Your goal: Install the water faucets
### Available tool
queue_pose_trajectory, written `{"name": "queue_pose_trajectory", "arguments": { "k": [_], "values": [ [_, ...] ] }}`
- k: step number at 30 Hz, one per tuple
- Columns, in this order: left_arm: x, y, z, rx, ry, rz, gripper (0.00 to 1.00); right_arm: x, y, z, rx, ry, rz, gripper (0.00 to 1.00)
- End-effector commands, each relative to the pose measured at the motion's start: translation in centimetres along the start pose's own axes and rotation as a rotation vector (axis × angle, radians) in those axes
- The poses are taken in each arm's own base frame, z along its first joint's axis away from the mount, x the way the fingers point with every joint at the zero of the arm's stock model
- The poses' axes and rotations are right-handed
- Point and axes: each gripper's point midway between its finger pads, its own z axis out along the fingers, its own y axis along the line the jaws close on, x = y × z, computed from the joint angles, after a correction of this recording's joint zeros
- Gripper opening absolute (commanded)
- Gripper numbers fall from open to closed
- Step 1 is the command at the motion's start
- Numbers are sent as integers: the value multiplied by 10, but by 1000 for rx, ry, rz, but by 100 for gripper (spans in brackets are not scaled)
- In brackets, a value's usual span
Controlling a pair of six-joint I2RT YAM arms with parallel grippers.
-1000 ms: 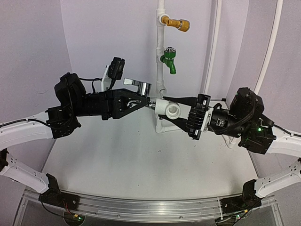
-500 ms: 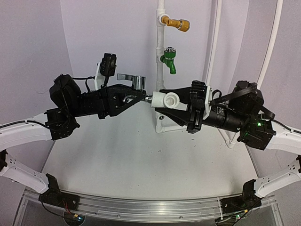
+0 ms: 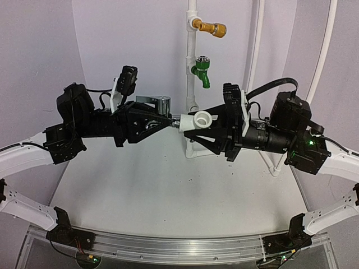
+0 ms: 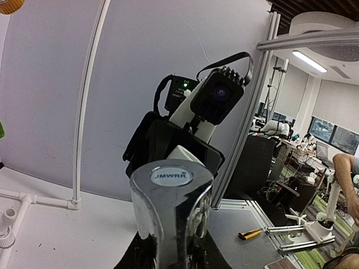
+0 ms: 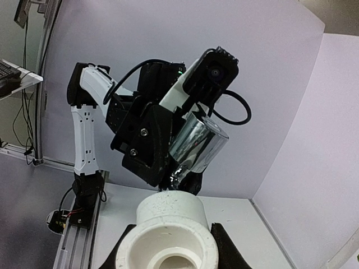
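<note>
The top view looks down from behind; the 2 wrist views face each other, close across the metal tap (image 4: 171,216) and the white fitting.

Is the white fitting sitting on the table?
No, the right gripper holds the white fitting in the air above the table, by the metal tap in the left gripper.

Each arm has glossy white lower links, bulky black joint housings and black, triangular jaws. The left arm (image 3: 28,157) bears a white bracket with a black wrist camera (image 3: 127,78) and a thin black cable (image 3: 105,93). The right arm (image 3: 342,165) shows a small green light (image 3: 308,144) on its black housing, and a thick black cable loop (image 3: 269,83) arches above its wrist.
</note>
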Motion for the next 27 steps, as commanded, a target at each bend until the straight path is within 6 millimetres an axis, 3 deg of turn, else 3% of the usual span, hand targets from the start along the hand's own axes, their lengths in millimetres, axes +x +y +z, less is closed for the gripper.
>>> {"name": "queue_pose_trajectory", "arguments": {
  "k": [1, 4, 10, 15, 21, 25, 27],
  "values": [
    [45, 1, 10, -3, 180, 5, 0, -41, -2, 0, -21, -100, 70, 0],
    [50, 0, 11, -13, 208, 36, 0, -37, 8, 0, -78, -88, 91, 0],
    [62, -1, 15, -10, 257, 62, 0, -40, 10, 3, -103, -81, 134, 0],
    [65, -2, 18, -28, 276, 98, 0, -26, 27, 9, -206, -5, 177, 0],
    [68, 1, 18, -83, 297, 158, 0, -12, 27, 11, -196, 67, 268, 0],
    [70, 7, 15, -138, 307, 204, 0, -10, 28, 9, -207, 83, 316, 0],
    [68, 9, 13, -162, 297, 205, 0, -14, 20, 8, -166, 75, 287, 0]
  ]
}}
